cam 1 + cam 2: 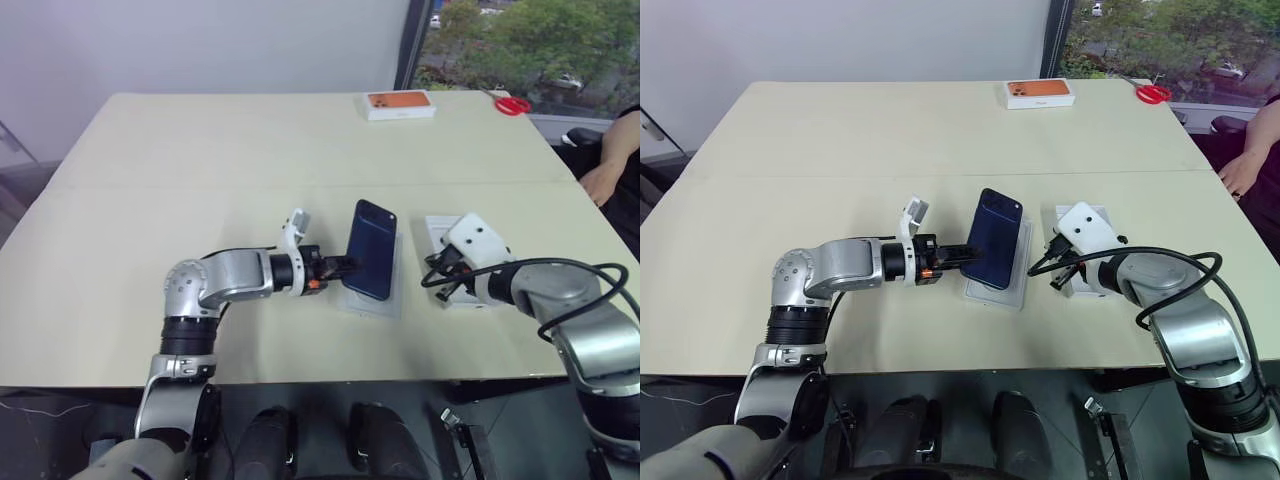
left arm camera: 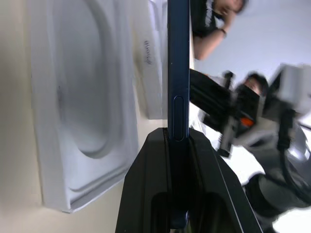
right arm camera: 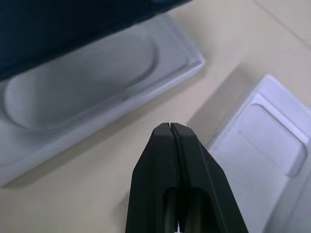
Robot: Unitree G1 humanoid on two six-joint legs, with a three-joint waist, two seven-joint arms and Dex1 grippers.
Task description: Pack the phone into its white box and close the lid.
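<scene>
Phone [image 1: 373, 249]: dark navy slab, lifted off the counter [image 1: 200, 170] and held by its long edge, tilted, camera cluster at the far upper corner. It sits directly above a white tray.
Left gripper [image 1: 345, 266]: fingers [image 2: 160, 184] pinched narrow across the phone's thin edge, one on each face. The grip on the lower end probably leaves the rest of the slab free to be lowered flat.
White tray under phone [image 2: 82, 111]: shallow, white, with a rounded oval recess pressed into its floor. Whether this is the white box itself or an insert lying in it, I cannot tell from these views.
Right gripper [image 3: 171, 127]: fingers pressed fully together, holding nothing; it hangs over bare counter between the two white pieces, apart from the phone, leaving the left arm room.
Second white piece [image 3: 265, 145]: lies flat beside the right gripper, plain white face up with a stepped rectangular recess; likely the lid turned inside up, waiting for the closing step.
Orange-printed box [image 1: 399, 104]: far edge of counter, well apart, not part of this step.
Red scissors [image 1: 511, 103]: far right corner.
Person's hand [image 1: 600, 182]: resting at the right counter edge, clear of both arms.
Stage (judgement): phone still in the air, lid not yet on.
</scene>
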